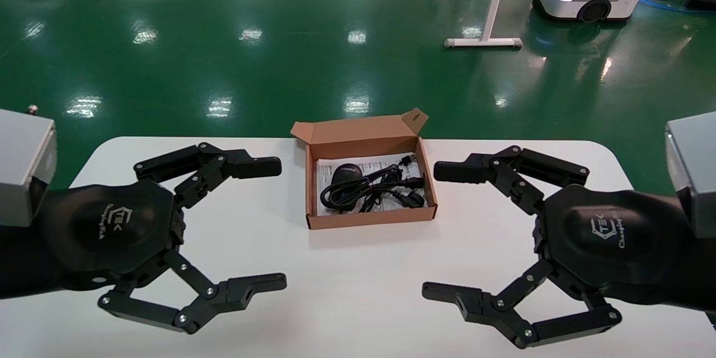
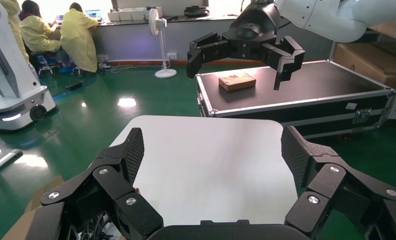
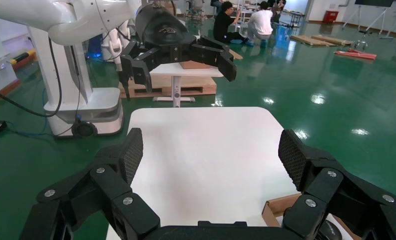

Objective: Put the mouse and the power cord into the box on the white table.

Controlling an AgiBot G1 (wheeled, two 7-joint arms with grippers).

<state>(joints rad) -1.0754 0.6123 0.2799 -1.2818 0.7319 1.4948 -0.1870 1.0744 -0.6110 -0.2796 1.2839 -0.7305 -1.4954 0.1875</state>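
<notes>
Both claws hover spread wide and empty over the white table (image 1: 358, 291), left gripper (image 1: 267, 224) and right gripper (image 1: 447, 230) flanking the box (image 1: 370, 219). Between them and slightly beyond, the mouse (image 1: 344, 174) and power cord (image 1: 386, 187) already lie inside it. The mouse looks light, hard and slick, best pinched across its sides; the cord looks floppy, best taken at the bundle.

The left gripper (image 1: 274, 224) hovers at about 8 o'clock in the head view, fingers (image 1: 254, 167) spread wide and pointing toward 3 o'clock. The right gripper (image 1: 442, 231) hovers at about 4 o'clock, mirroring it, fingers (image 1: 460, 172) spread wide and pointing toward 9 o'clock. Both hold nothing, and their open ends face each other.
</notes>
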